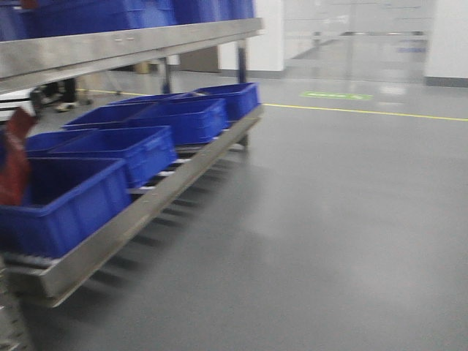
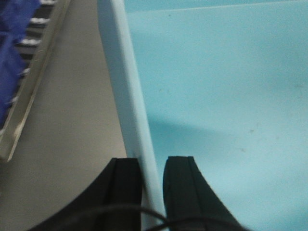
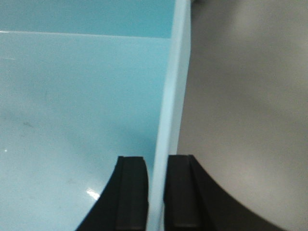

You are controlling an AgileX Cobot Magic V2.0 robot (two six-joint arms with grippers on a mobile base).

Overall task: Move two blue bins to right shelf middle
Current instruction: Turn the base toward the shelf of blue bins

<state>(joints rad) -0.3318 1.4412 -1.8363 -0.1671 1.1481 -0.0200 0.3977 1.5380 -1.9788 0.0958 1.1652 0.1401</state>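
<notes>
In the left wrist view my left gripper [image 2: 151, 166] is shut on the left wall [image 2: 124, 86] of a pale blue bin, one finger outside and one inside. The bin's floor [image 2: 221, 96] fills the right of that view. In the right wrist view my right gripper [image 3: 158, 163] is shut on the right wall [image 3: 174, 82] of the same pale blue bin [image 3: 77, 96]. The held bin and both grippers are out of the front view. There, several dark blue bins [image 1: 183, 117] sit on a low steel shelf [image 1: 146, 208] at left.
An upper steel shelf [image 1: 124, 44] carries more blue bins [image 1: 88, 14]. A red object [image 1: 14, 157] shows at the far left edge. Grey floor [image 1: 329, 219] spreads to the right, with a yellow line [image 1: 365, 112] and glass doors behind it. The left wrist view shows shelf rollers [image 2: 29, 62] at left.
</notes>
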